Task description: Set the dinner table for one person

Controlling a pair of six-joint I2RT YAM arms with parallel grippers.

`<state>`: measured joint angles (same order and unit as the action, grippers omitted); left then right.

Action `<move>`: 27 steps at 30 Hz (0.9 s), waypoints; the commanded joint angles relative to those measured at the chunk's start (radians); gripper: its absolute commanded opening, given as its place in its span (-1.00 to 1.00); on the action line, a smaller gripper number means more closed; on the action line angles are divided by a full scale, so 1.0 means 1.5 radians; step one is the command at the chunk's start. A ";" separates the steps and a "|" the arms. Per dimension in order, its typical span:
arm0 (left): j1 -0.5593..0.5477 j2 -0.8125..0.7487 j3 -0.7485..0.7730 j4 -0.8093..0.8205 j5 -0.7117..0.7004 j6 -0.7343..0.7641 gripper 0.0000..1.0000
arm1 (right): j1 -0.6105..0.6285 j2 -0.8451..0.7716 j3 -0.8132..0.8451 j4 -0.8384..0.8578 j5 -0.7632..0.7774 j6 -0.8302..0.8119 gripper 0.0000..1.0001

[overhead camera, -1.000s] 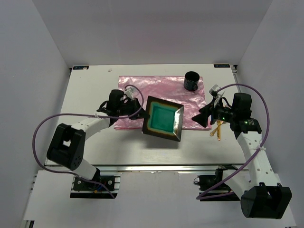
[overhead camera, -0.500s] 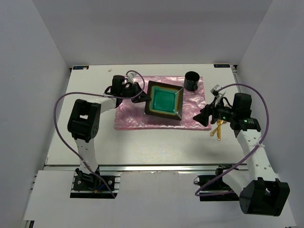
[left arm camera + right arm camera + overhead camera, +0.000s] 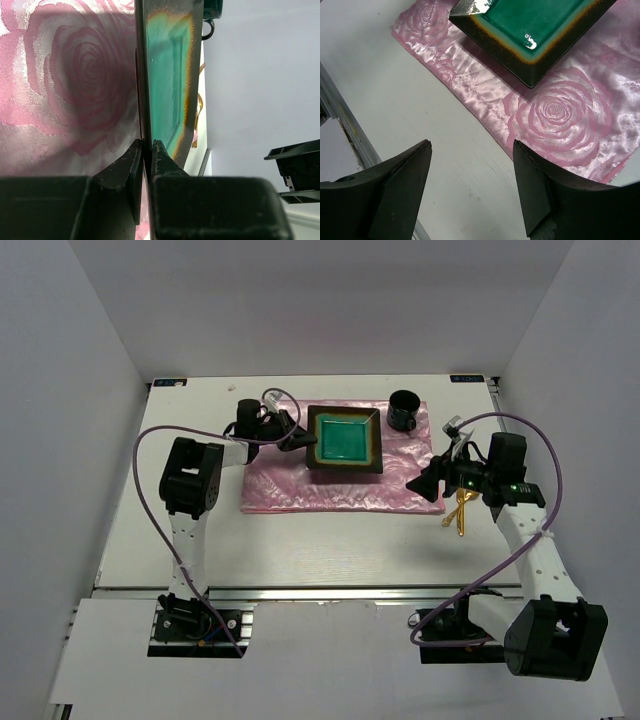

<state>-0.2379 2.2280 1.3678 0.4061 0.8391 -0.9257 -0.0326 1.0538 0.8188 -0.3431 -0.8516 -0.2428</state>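
Note:
A square plate (image 3: 345,440) with a green centre and dark brown rim is over the far middle of the shiny pink placemat (image 3: 330,485) on the white dinner table (image 3: 300,550). My left gripper (image 3: 298,441) is shut on the plate's left rim. In the left wrist view the fingers (image 3: 146,150) pinch the plate's edge (image 3: 170,75). I cannot tell whether the plate rests on the mat. My right gripper (image 3: 430,483) is open and empty at the mat's right edge. In the right wrist view it (image 3: 471,145) hangs over bare table, with the plate (image 3: 540,25) ahead.
A black mug (image 3: 404,410) stands on the mat's far right corner. Gold cutlery (image 3: 460,510) lies on the table right of the mat, under the right arm. The metal rail front edge (image 3: 340,125) shows in the right wrist view.
My left gripper has carried the plate from over the mat's front edge to its far middle, turning it square to the mat. The right gripper has barely moved.

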 commanded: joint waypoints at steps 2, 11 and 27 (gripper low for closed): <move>0.000 -0.024 0.055 0.065 0.083 -0.011 -1.00 | -0.004 0.012 0.015 0.025 -0.015 0.001 0.43; 0.004 -0.005 0.060 0.003 0.081 0.037 -1.00 | -0.004 0.021 0.012 0.033 -0.015 0.003 0.42; 0.013 -0.011 0.092 -0.187 -0.017 0.141 0.27 | -0.008 0.021 0.015 0.035 -0.013 0.003 0.42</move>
<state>-0.2333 2.2711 1.4582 0.1612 0.8158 -0.7597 -0.0395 1.0874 0.8188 -0.3172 -0.8520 -0.2420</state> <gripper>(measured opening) 0.601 0.712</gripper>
